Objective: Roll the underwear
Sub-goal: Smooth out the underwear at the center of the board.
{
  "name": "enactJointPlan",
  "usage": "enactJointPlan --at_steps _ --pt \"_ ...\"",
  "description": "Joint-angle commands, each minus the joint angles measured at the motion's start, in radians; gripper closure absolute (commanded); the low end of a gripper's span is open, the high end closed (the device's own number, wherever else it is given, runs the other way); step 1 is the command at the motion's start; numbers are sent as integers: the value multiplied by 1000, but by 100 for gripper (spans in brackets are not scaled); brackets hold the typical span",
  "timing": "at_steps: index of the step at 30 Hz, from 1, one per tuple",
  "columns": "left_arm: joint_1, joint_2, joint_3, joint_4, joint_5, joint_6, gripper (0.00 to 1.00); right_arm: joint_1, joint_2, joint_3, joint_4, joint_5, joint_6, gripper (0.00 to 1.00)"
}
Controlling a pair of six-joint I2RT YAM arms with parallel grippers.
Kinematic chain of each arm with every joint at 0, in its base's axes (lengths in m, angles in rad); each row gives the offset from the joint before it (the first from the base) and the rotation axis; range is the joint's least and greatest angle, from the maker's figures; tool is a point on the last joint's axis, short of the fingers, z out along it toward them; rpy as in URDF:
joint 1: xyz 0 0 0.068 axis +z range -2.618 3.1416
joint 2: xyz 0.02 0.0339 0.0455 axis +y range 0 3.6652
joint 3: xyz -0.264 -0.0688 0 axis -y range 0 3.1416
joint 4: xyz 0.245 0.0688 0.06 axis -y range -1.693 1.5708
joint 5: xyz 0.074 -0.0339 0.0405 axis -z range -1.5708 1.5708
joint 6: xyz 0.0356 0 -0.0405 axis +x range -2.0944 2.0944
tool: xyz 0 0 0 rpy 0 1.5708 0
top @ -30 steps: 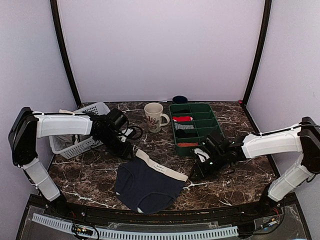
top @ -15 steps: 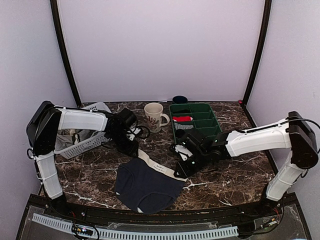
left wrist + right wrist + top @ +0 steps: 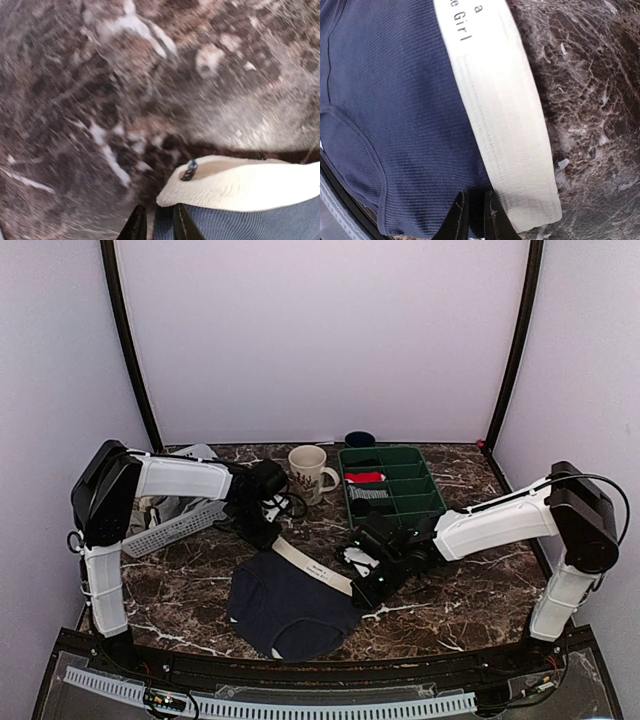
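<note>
Top external, arms low, left hand (image 3: 266,537), right hand (image 3: 362,591) pinching underwear (image 3: 290,608)

Open tabletop (image 3: 470,595) right of the underwear (image 3: 295,605); mug (image 3: 307,473), tray (image 3: 432,495), basket (image 3: 190,523) behind

- Left arm (image 3: 185,478), at 9 o'clock: rounded white shells between bulky black joints.
- Right arm (image 3: 495,522), at 3 o'clock: the same white shells and black joints.
- Thin cable (image 3: 585,478): black, arcing over the right arm's black elbow.
- Left gripper (image 3: 268,538): black; black looped cables (image 3: 292,505) at its 2 o'clock.
- Right gripper (image 3: 362,590): black with a white patch.
- Fingers (image 3: 457,220): thin, dark, tan-edged.
</note>
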Motion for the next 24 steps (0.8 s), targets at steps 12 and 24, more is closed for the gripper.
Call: enactJointPlan --at_steps 12,24 --pt "-1 -79 127 -45 126 58 51 11 -145 29 -62 2 -50 80" --pt "-4 -355 -202 42 244 -108 48 -23 108 366 -58 248 -69 76"
